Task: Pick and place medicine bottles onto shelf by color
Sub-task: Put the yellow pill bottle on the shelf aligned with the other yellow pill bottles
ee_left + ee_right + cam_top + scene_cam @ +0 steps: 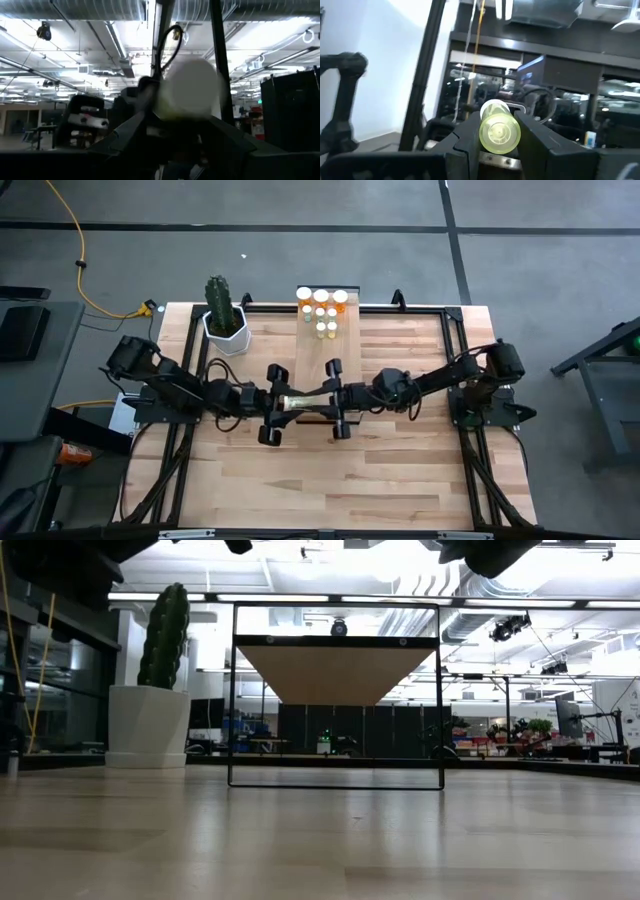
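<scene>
Two grippers meet nose to nose over mid-table, just near of the shelf [318, 345] — you're looking at only the right one closed on one pale green-yellow bottle [304, 401], held sideways between them and clear of the tabletop [400, 470]. Left gripper [284, 402] comes in from the left; its wrist cam shows the bottle's white cap [192, 87] end-on w/ the fingers [125, 137] open on either side of the body below it. Right gripper [330, 400] comes in from the right; its wrist cam shows the bottle's clear round base [499, 133] pinched between two dark fingers [465, 135], partly closed around it. So only the base end is gripped.

Rest of the medicine bottles [322, 308] stand upright in a tight cluster at the shelf's far end — orange ones at the far edge, smaller pale ones just near of them; exact count per colour hard to tell from above. Shelf runs near-to-far at table centre; low cam shows its plank top [335, 672] raised on a dark frame. Cactus in white pot [224, 320] sits left of the shelf, far side of table, apart from it.
</scene>
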Robot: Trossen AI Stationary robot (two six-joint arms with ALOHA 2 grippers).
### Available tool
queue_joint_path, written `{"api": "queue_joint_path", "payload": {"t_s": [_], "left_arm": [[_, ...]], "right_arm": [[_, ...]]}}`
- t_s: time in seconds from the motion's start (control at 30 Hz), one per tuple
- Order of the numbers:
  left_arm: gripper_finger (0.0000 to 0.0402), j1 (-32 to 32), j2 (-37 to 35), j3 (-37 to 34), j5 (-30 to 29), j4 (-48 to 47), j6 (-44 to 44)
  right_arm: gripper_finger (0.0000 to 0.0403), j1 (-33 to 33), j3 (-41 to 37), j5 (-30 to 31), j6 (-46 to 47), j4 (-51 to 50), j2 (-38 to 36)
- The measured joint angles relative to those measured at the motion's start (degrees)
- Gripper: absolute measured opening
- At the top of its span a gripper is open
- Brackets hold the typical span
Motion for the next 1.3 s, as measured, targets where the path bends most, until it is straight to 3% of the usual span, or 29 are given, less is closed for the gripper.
{"api": "queue_joint_path", "payload": {"t_s": [0.37,0.83,1.3], "left_arm": [[0.0170,-0.08,0.00,1.02,4.03,0.04,-2.05],[0.0170,-2.12,-2.15,1.80,2.57,0.11,1.98],[0.0170,-1.62,-2.05,3.56,1.98,0.03,0.68]], "right_arm": [[0.0094,0.13,1.07,-1.20,0.06,-1.49,0.41],[0.0094,-0.04,0.86,-0.05,-2.36,0.45,0.54],[0.0094,-0.04,2.61,0.49,-3.12,0.29,0.59]]}}
